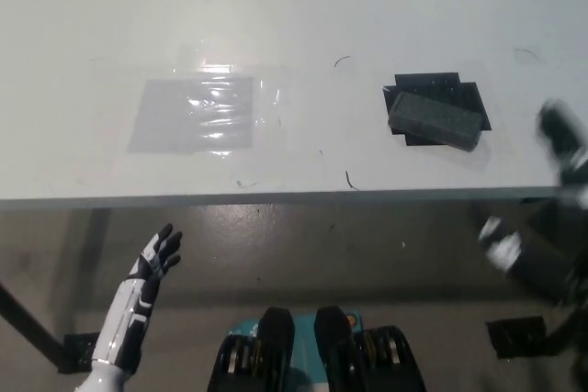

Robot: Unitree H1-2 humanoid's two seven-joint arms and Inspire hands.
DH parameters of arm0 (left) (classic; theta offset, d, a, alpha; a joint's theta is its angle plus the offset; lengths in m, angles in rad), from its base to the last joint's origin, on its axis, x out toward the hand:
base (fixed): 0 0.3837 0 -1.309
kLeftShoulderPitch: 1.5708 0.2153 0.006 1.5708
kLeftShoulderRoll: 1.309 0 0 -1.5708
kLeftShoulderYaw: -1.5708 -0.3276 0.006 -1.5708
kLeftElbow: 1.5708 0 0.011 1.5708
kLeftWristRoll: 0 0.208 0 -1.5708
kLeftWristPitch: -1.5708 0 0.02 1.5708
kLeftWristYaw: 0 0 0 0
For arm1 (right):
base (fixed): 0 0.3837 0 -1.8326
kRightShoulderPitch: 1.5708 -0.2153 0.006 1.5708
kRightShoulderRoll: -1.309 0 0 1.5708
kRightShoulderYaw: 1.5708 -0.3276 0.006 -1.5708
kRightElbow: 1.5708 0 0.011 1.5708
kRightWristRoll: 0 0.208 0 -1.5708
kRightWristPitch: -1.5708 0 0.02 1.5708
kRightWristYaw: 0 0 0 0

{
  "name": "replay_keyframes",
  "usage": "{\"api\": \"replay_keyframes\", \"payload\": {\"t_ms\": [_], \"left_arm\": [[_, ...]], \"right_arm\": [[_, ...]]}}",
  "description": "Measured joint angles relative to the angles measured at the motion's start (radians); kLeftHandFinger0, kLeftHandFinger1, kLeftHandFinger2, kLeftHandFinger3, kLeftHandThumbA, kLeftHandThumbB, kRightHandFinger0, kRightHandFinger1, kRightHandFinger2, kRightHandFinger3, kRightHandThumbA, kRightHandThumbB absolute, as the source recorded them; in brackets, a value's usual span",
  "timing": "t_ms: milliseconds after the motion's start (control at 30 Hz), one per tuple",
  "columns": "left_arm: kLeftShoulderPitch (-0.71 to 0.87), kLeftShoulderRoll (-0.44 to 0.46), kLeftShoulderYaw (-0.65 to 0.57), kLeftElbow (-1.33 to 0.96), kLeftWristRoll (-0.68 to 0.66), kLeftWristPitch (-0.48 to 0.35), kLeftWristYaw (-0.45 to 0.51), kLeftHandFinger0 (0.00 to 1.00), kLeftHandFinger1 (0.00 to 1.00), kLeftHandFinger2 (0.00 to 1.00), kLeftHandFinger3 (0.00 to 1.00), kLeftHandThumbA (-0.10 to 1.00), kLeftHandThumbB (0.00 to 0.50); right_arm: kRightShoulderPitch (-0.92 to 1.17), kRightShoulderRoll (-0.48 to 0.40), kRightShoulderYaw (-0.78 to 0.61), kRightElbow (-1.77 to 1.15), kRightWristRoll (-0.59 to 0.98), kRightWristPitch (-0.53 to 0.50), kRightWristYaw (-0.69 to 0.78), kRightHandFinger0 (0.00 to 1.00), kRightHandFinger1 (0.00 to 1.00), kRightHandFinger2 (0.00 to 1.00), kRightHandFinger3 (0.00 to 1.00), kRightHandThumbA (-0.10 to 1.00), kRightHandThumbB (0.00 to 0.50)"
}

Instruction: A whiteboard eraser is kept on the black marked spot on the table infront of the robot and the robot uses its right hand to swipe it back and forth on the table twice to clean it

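White, smooth tabletop (367, 43) fills the upper half of your view, with grey floor below its near edge. You see the eraser (435, 120), a dark grey rectangular block, lying on the black mark (459, 91) at right, long axis running left to right, tilted down to the right. A glossy clear film patch (196, 114) lies at left. Your left hand (158, 256) is held short of the table's near edge, higher than its top, fingers apart, holding nothing. Your right hand (562, 135) is blurred at the right edge; it is open and empty.
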Motion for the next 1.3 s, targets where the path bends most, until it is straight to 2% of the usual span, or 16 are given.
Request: {"api": "replay_keyframes", "payload": {"t_ms": [33,67,167,233,367,500,533,600,700,767,800,867,900,1000,1133,1300], "left_arm": [[0.002,0.000,-0.001,0.000,0.000,0.000,0.000,1.00,1.00,1.00,1.00,1.00,0.451],[0.005,0.000,-0.001,0.000,0.000,0.000,-0.001,1.00,1.00,1.00,1.00,1.00,0.456],[0.014,0.000,-0.002,0.000,0.000,0.000,-0.005,1.00,1.00,1.00,1.00,1.00,0.471],[0.015,0.000,-0.002,0.000,0.000,0.000,-0.005,1.00,1.00,1.00,1.00,1.00,0.460],[0.018,-0.001,-0.003,0.001,0.001,0.001,-0.006,1.00,1.00,1.00,1.00,1.00,0.459],[0.019,0.000,-0.005,0.001,0.001,0.001,-0.008,1.00,1.00,1.00,1.00,1.00,0.451],[0.019,0.000,-0.005,0.001,0.001,0.001,-0.008,1.00,1.00,1.00,1.00,1.00,0.448],[0.019,0.000,-0.006,0.001,0.001,0.001,-0.009,1.00,1.00,1.00,1.00,1.00,0.445],[0.019,0.000,-0.008,0.001,0.001,0.001,-0.010,1.00,1.00,1.00,1.00,1.00,0.452],[0.020,0.000,-0.009,0.001,0.001,0.001,-0.012,1.00,1.00,1.00,1.00,1.00,0.449],[0.020,0.000,-0.009,0.001,0.001,0.001,-0.012,1.00,1.00,1.00,1.00,1.00,0.450],[0.021,0.000,-0.011,0.001,0.001,0.001,-0.013,1.00,1.00,1.00,1.00,1.00,0.450],[0.021,0.000,-0.011,0.001,0.001,0.000,-0.013,1.00,1.00,1.00,1.00,1.00,0.447],[0.023,0.000,-0.015,0.001,0.001,0.000,-0.013,1.00,1.00,1.00,1.00,1.00,0.453],[0.026,0.001,-0.023,0.001,0.002,-0.001,-0.014,1.00,1.00,1.00,1.00,1.00,0.465],[0.029,0.007,-0.027,-0.001,0.005,-0.007,-0.021,1.00,1.00,1.00,1.00,1.00,0.450]], "right_arm": [[-0.026,-0.019,-0.004,-0.002,-0.001,0.015,0.004,1.00,1.00,1.00,1.00,0.59,0.274],[-0.054,-0.038,-0.007,-0.001,-0.002,0.028,0.006,1.00,1.00,1.00,1.00,0.67,0.312],[-0.222,-0.129,-0.012,0.032,-0.012,0.112,0.034,1.00,1.00,1.00,1.00,0.62,0.321],[-0.293,-0.157,-0.011,0.065,-0.017,0.139,0.046,1.00,1.00,1.00,1.00,0.71,0.365],[-0.480,-0.209,0.023,0.212,-0.040,0.198,0.083,1.00,1.00,1.00,1.00,0.76,0.400],[-0.648,-0.231,0.087,0.410,-0.068,0.246,0.117,1.00,1.00,1.00,1.00,0.79,0.386],[-0.653,-0.232,0.090,0.417,-0.070,0.247,0.118,1.00,1.00,1.00,1.00,0.76,0.367],[-0.755,-0.230,0.145,0.563,-0.091,0.274,0.140,1.00,1.00,1.00,1.00,0.85,0.357],[-0.839,-0.226,0.203,0.721,-0.114,0.299,0.159,1.00,1.00,1.00,1.00,0.87,0.354],[-0.888,-0.220,0.248,0.844,-0.128,0.313,0.171,1.00,1.00,1.00,1.00,1.00,0.363],[-0.908,-0.216,0.266,0.896,-0.134,0.317,0.177,1.00,1.00,1.00,1.00,1.00,0.341],[-0.943,-0.206,0.303,0.990,-0.146,0.323,0.186,1.00,1.00,1.00,1.00,1.00,0.349],[-0.961,-0.200,0.327,1.051,-0.154,0.327,0.195,1.00,1.00,1.00,1.00,1.00,0.378],[-1.002,-0.183,0.384,1.197,-0.168,0.342,0.217,1.00,1.00,1.00,1.00,1.00,0.319],[-1.065,-0.155,0.472,1.415,-0.192,0.361,0.267,1.00,1.00,1.00,1.00,1.00,0.353],[-1.156,-0.110,0.570,1.680,-0.229,0.385,0.360,1.00,1.00,1.00,1.00,1.00,0.356]]}}
